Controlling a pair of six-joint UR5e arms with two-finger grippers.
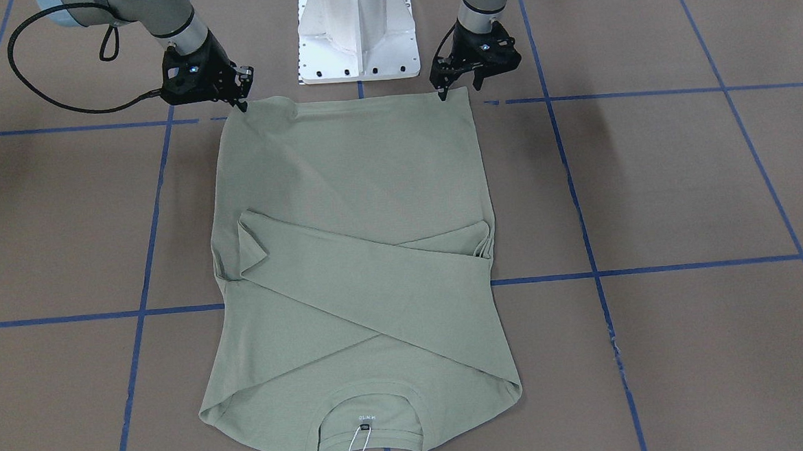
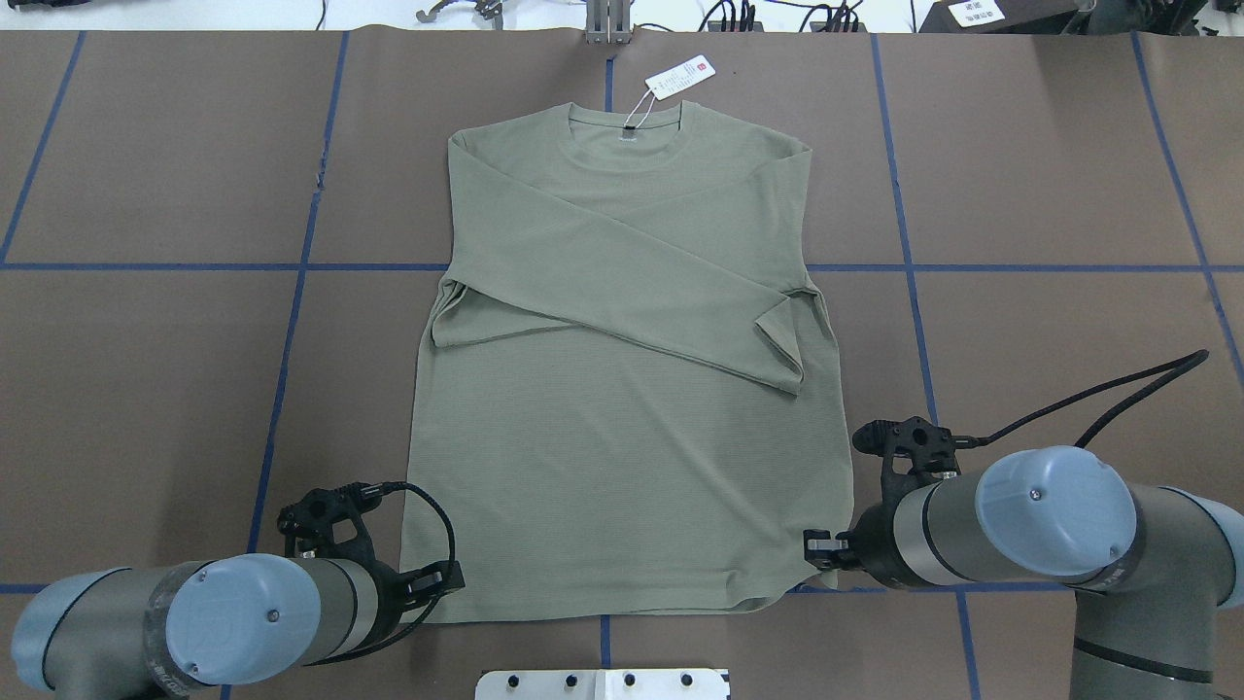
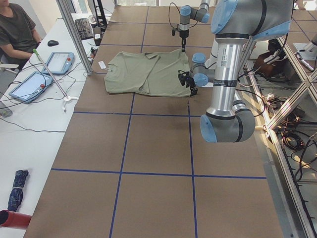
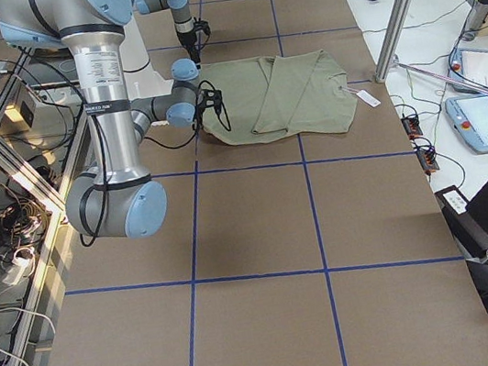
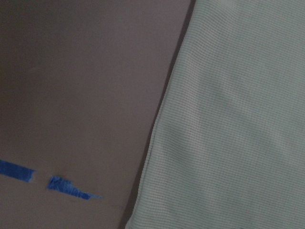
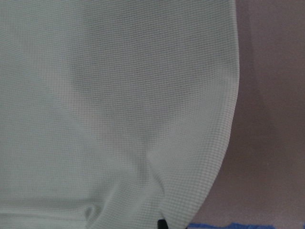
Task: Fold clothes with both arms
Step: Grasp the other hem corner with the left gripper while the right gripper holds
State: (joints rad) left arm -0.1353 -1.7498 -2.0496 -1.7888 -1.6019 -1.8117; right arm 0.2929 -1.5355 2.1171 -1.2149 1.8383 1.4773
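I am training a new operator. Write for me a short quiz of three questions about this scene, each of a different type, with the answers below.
1. True or false: both sleeves of the green shirt lie folded across its body.
2. Where are the left gripper and the right gripper?
A. at the neckline
B. at the two corners of the hem
C. at the cuffs
3. Fill the gap: the white hang tag hangs on a string from the shirt's ____.

Key: 1 true; 2 B; 3 neck
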